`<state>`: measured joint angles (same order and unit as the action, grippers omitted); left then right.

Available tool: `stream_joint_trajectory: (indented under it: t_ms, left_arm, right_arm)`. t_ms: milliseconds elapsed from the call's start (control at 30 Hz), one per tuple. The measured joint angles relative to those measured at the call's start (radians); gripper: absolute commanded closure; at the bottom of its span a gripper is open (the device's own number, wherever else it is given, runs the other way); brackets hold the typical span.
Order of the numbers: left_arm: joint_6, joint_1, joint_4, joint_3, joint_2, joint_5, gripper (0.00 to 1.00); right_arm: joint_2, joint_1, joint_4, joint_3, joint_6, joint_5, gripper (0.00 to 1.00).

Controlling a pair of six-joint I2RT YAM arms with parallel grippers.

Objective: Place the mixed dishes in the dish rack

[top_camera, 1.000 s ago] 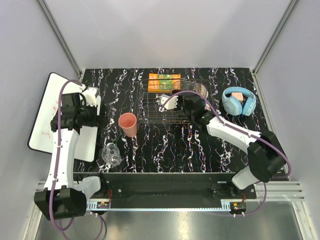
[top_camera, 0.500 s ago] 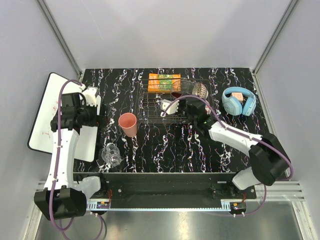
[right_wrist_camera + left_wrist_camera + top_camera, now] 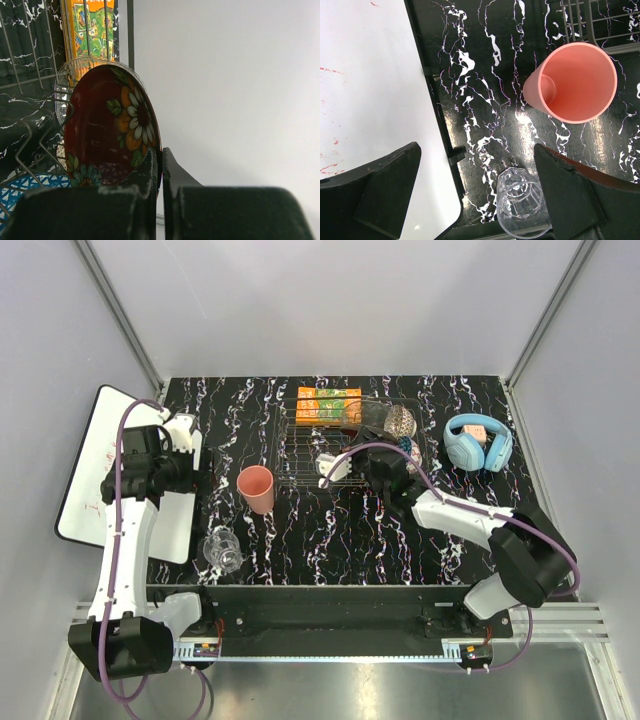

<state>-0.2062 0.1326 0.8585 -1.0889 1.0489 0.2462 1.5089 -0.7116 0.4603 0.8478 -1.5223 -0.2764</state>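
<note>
The wire dish rack (image 3: pixel 340 445) stands at the back centre. My right gripper (image 3: pixel 374 448) is over it, shut on the rim of the red floral bowl (image 3: pixel 112 125), which stands on edge in the rack (image 3: pixel 30 75). A clear bowl (image 3: pixel 75 67) sits right behind it and a blue patterned bowl (image 3: pixel 30 192) lies below it. A beige patterned bowl (image 3: pixel 400 421) is at the rack's right end. The pink cup (image 3: pixel 256 488) and the small clear glass cup (image 3: pixel 223 550) stand on the table to the left. My left gripper (image 3: pixel 200 478) is open above them, empty.
A flat white board (image 3: pixel 90 465) lies under my left arm at the table's left edge. An orange-green box (image 3: pixel 328 405) stands behind the rack. Light-blue headphones (image 3: pixel 478 443) lie at the right. In the left wrist view the glass cup (image 3: pixel 522 210) stands close to my right finger (image 3: pixel 570 192).
My right gripper has drawn back toward the near side of the rack and lowered, still pinching the red floral bowl. The left arm has not moved.
</note>
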Motion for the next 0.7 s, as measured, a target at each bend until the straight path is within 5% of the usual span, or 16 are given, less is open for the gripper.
stream_joint_trajectory:
  t_ms: [700]
  left_arm:
    - [0.004,0.0,-0.008,0.001,-0.007,-0.013,0.01]
  right_arm:
    - [-0.034,-0.008,-0.1,0.02,-0.068,0.017,1.0]
